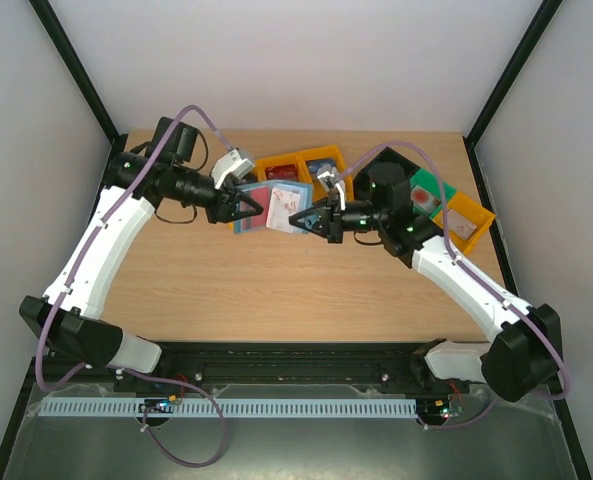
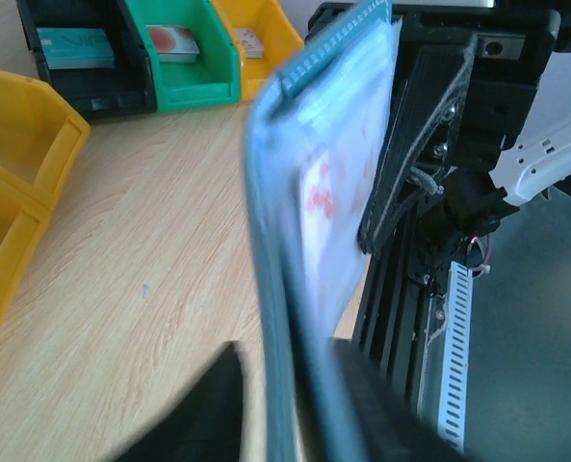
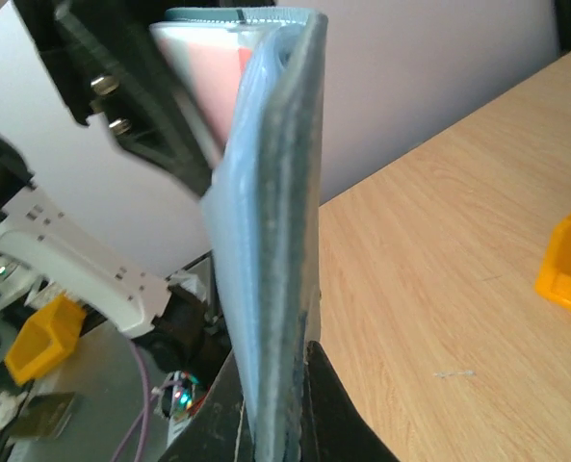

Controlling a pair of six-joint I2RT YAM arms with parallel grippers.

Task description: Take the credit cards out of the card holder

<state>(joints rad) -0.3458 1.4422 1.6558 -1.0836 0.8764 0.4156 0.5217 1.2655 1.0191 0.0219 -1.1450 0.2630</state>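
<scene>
Above the table (image 1: 276, 290), left gripper (image 1: 257, 207) is open around an edge of the card holder (image 1: 294, 193) and right gripper clamps another; tugging it could spill the credit cards (image 1: 279, 212)

— Where can I pass?
— I see bare pale wooden surface (image 1: 276, 290) toward the arm bases. Behind, yellow plastic bins (image 1: 294, 168) block me; the teal-blue card holder (image 1: 276, 208) spans left claw (image 1: 248, 205) to right claw (image 1: 298, 218).

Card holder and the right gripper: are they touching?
Touching. The right wrist view shows the card holder pinched edge-on between the fingers of the right gripper.
</scene>
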